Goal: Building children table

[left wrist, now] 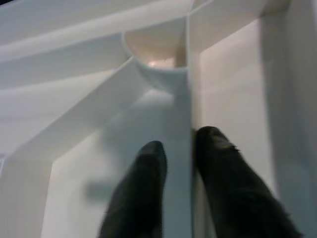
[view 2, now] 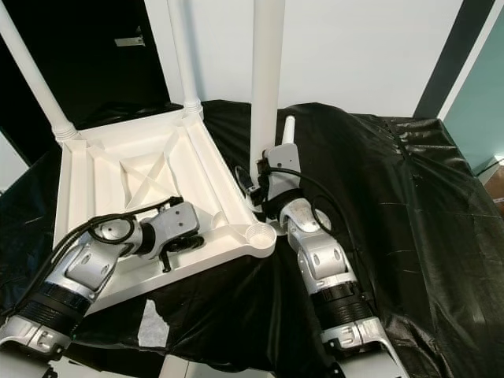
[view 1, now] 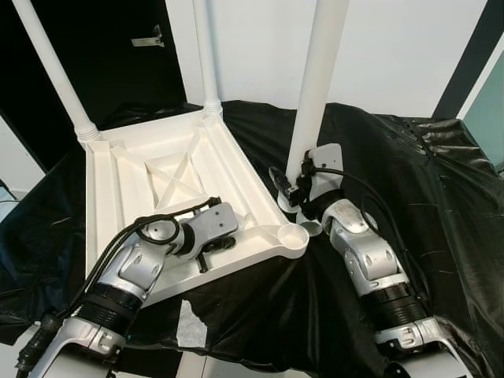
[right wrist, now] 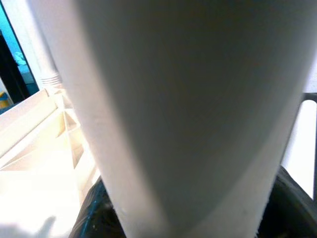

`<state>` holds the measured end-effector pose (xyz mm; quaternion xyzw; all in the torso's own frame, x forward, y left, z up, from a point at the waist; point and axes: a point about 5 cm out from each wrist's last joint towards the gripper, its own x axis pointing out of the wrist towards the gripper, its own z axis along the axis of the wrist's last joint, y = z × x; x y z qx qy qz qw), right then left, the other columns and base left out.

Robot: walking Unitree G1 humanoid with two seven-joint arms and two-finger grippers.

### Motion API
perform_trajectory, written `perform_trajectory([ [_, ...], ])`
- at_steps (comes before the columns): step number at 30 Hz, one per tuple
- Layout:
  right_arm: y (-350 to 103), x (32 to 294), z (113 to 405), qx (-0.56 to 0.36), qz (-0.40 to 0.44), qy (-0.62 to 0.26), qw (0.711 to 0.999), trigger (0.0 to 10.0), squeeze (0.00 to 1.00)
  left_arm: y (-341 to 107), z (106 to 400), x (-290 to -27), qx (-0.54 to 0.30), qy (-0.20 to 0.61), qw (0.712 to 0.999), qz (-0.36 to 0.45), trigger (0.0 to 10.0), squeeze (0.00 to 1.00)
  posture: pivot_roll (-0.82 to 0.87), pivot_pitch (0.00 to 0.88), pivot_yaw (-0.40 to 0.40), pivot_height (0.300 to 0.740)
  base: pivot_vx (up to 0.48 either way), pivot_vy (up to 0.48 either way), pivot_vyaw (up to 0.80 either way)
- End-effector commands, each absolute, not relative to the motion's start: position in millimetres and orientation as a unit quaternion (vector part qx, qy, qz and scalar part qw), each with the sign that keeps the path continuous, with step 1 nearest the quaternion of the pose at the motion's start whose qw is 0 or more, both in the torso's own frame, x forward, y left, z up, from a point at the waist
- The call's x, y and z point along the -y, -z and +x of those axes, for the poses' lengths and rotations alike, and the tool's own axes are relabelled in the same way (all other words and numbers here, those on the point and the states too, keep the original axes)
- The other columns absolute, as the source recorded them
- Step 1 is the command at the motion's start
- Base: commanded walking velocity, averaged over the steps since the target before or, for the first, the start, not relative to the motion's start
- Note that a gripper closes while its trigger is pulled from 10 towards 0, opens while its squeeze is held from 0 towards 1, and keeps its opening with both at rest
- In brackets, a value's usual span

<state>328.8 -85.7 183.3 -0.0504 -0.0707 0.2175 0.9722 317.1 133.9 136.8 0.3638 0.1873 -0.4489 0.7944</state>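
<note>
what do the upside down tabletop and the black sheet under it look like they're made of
Tabletop: most likely moulded plastic, matte white, judging by the ribbed underside and round leg socket. Black sheet: looks like thin plastic film, since it is glossy and creased.
</note>
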Motion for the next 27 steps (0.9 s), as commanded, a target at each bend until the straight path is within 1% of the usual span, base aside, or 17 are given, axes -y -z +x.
perform_trajectory([
  [1, -182.9, 85.0, 326.0, 0.069, -0.05, -0.217, 0.972, 10.0, 0.0, -141.0, 323.3, -141.6, -0.161, 0.378, 0.831, 0.375, 10.0, 0.19, 0.02, 0.0, -0.008, 0.74, 0.0, 0.0, 0.0],
  [2, -182.9, 85.0, 326.0, 0.069, -0.05, -0.217, 0.972, 10.0, 0.0, -141.0, 323.3, -141.6, -0.161, 0.378, 0.831, 0.375, 10.0, 0.19, 0.02, 0.0, -0.008, 0.74, 0.0, 0.0, 0.0],
  [3, -182.3, 85.8, 322.8, 0.07, -0.048, -0.217, 0.972, 10.0, 0.0, -152.6, 319.8, -132.8, -0.131, 0.401, 0.842, 0.336, 10.0, 0.0, 0.01, 0.0, -0.004, 0.74, 0.0, 0.0, 0.0],
  [4, -182.3, 85.8, 322.8, 0.07, -0.048, -0.217, 0.972, 10.0, 0.0, -152.6, 319.8, -132.8, -0.131, 0.401, 0.842, 0.336, 10.0, 0.0, 0.01, 0.0, -0.004, 0.74, 0.0, 0.0, 0.0],
  [8, -181.4, 86.8, 317.5, 0.069, -0.047, -0.218, 0.972, 10.0, 0.0, -168.1, 311.0, -121.3, -0.086, 0.442, 0.855, 0.256, 10.0, 0.0, 0.01, 0.0, -0.002, 0.74, 0.0, 0.0, 0.0],
  [9, -181.4, 86.8, 317.5, 0.069, -0.047, -0.218, 0.972, 10.0, 0.0, -168.1, 311.0, -121.3, -0.086, 0.442, 0.855, 0.256, 10.0, 0.0, 0.01, 0.0, -0.002, 0.74, 0.0, 0.0, 0.0],
  [10, -180.5, 87.1, 315.6, 0.068, -0.045, -0.218, 0.973, 10.0, 0.0, -171.9, 308.4, -118.8, -0.071, 0.451, 0.858, 0.236, 10.0, 0.0, 0.01, 0.0, -0.002, 0.74, 0.0, 0.0, 0.0],
  [12, -178.2, 87.8, 311.5, 0.063, -0.042, -0.215, 0.974, 10.0, 0.0, -178.2, 303.0, -115.2, -0.031, 0.461, 0.857, 0.229, 10.0, 0.0, 0.01, 0.0, -0.004, 0.74, 0.0, 0.0, 0.0],
  [13, -178.2, 87.8, 311.5, 0.063, -0.042, -0.215, 0.974, 10.0, 0.0, -178.2, 303.0, -115.2, -0.031, 0.461, 0.857, 0.229, 10.0, 0.0, 0.01, 0.0, -0.004, 0.74, 0.0, 0.0, 0.0],
  [15, -175.5, 88.0, 307.1, 0.057, -0.038, -0.214, 0.974, 10.0, 0.0, -180.2, 297.8, -113.3, -0.005, 0.463, 0.857, 0.229, 10.0, 0.0, 0.01, 0.0, -0.006, 0.74, 0.0, 0.0, 0.0],
  [16, -173.8, 88.2, 304.9, 0.055, -0.037, -0.212, 0.975, 10.0, 0.0, -179.9, 296.6, -113.5, 0.001, 0.455, 0.861, 0.226, 10.0, 0.0, 0.01, 0.0, -0.006, 0.74, 0.0, 0.0, 0.0],
  [22, -167.6, 90.3, 298.9, 0.042, -0.026, -0.207, 0.977, 10.0, 0.0, -175.1, 291.1, -114.5, 0.007, 0.446, 0.869, 0.213, 10.0, 0.0, 0.01, 0.0, -0.011, 0.74, 0.0, 0.0, 0.0],
  [27, -164.5, 96.0, 295.1, 0.038, -0.022, -0.201, 0.979, 10.0, 0.0, -169.3, 284.0, -116.9, 0.0, 0.442, 0.878, 0.182, 10.0, 0.0, 0.01, 0.0, -0.013, 0.74, 0.0, 0.0, 0.0],
])
